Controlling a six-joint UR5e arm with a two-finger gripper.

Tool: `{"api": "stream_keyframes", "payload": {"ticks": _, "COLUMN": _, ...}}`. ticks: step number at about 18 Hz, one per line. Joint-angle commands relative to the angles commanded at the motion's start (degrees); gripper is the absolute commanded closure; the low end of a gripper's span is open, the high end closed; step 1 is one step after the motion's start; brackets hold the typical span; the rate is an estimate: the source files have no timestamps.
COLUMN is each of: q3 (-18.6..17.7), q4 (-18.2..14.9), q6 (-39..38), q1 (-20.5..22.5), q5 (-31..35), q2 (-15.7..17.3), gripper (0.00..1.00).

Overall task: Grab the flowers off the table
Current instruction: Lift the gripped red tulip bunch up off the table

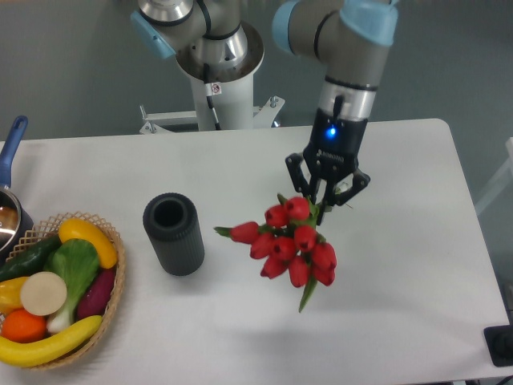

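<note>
Gripping flowers [290,245] by stems, pincer [326,196] (closed), above table [401,305]

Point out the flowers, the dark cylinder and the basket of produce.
flowers [290,244], fixed camera, on the red tulip heads.
dark cylinder [176,245], fixed camera, on its outer side wall.
basket [117,295], fixed camera, on the woven right rim.

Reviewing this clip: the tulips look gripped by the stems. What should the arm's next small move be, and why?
Probably a little more straight lift, grip kept closed. The gripper is shut on the stems of the flowers, and the heads hang below it with a soft shadow on the table, suggesting they are well off it.
</note>
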Motion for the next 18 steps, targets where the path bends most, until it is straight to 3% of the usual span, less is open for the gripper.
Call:
{"api": "stream_keyframes", "payload": {"ticks": 5, "q3": -0.35, "q4": 0.00, "q6": -0.09, "q1": 2.38, "q5": -6.34, "q2": -0.17, "gripper": 0.76}}
{"api": "stream_keyframes", "payload": {"ticks": 18, "q3": -0.53, "q4": 0.09, "q6": 0.35, "q1": 2.82, "q5": -6.52, "q2": -0.44, "gripper": 0.76}}
